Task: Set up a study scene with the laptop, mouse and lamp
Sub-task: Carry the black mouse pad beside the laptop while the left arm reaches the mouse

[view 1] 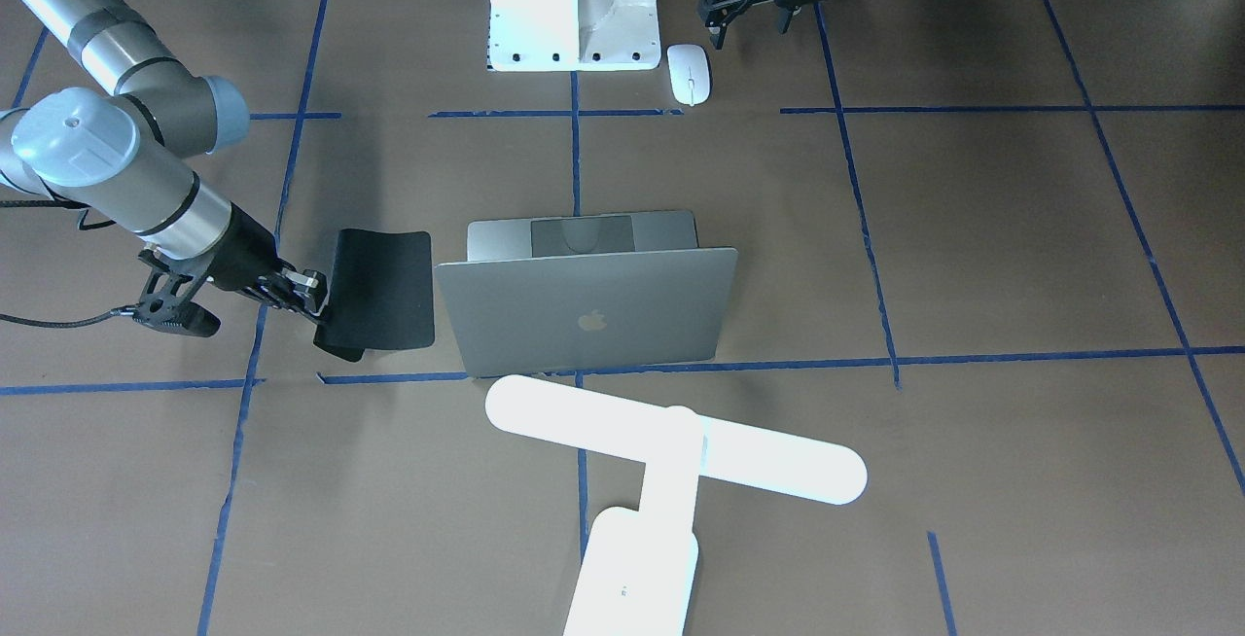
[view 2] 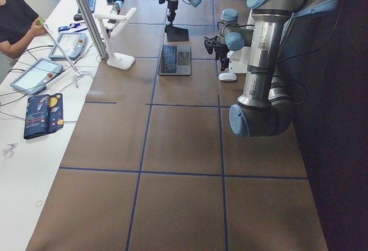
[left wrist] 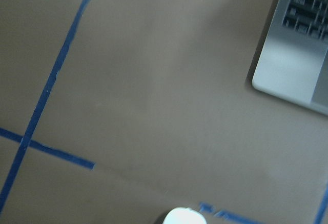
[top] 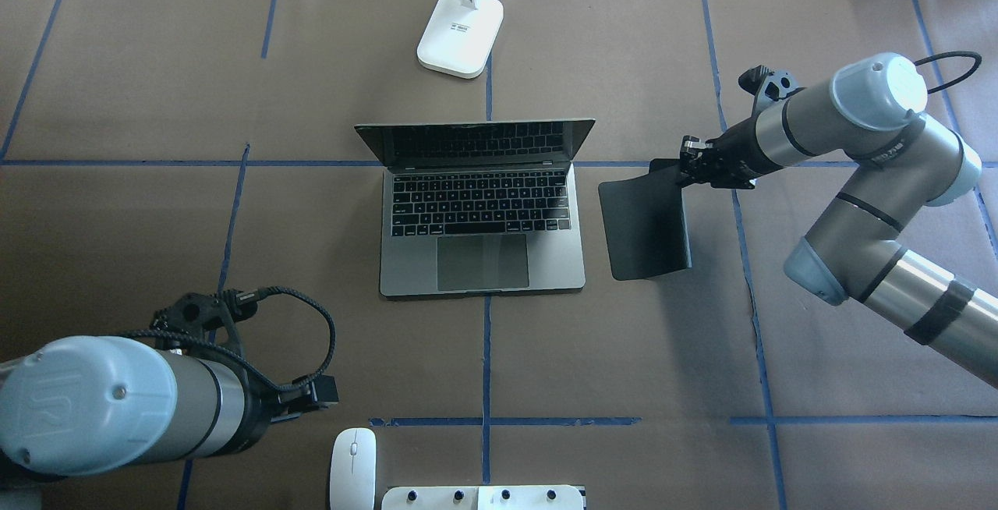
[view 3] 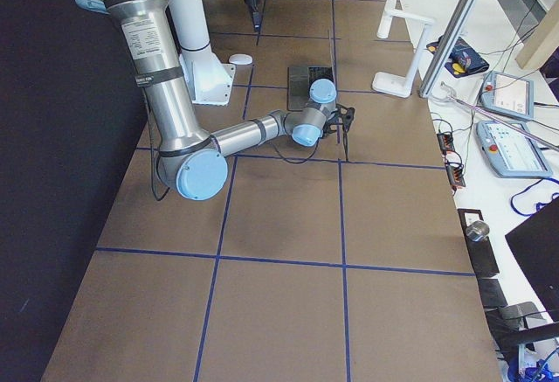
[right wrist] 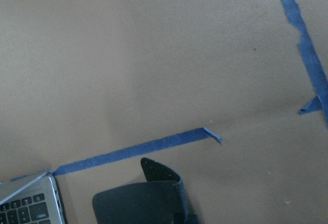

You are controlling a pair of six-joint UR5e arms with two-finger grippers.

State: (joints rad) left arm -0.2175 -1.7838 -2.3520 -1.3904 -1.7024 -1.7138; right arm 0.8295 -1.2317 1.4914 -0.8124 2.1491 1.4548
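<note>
Brown paper marked off by blue tape lines covers the long table (top: 117, 221), and both arms reach over it from the robot's side. Largest on it is the laptop (top: 482, 214), which sits near the middle with its lid raised, the dark keyboard toward the robot and the logo side toward the operators. Behind the lid, on the far side from the robot, stands the lamp (view 1: 681, 446), its long bar head running roughly parallel to the lid and its base further out toward the table's far edge. A black mat (top: 645, 217) lies just beside the laptop on the robot's right, close to it but not touching. Most of the mat is flat on the paper, while its far end is lifted and curled. The right gripper (top: 690, 163) has its fingers clamped on that raised far corner. A white bolted pedestal (view 1: 574, 4) stands at the robot's edge of the table, and the mouse (top: 352, 459) lies flat just beside it on the robot's left, well apart from the laptop. The left gripper (view 1: 749, 25) hangs near the mouse without touching it, its two fingers spread apart and holding nothing.
</note>
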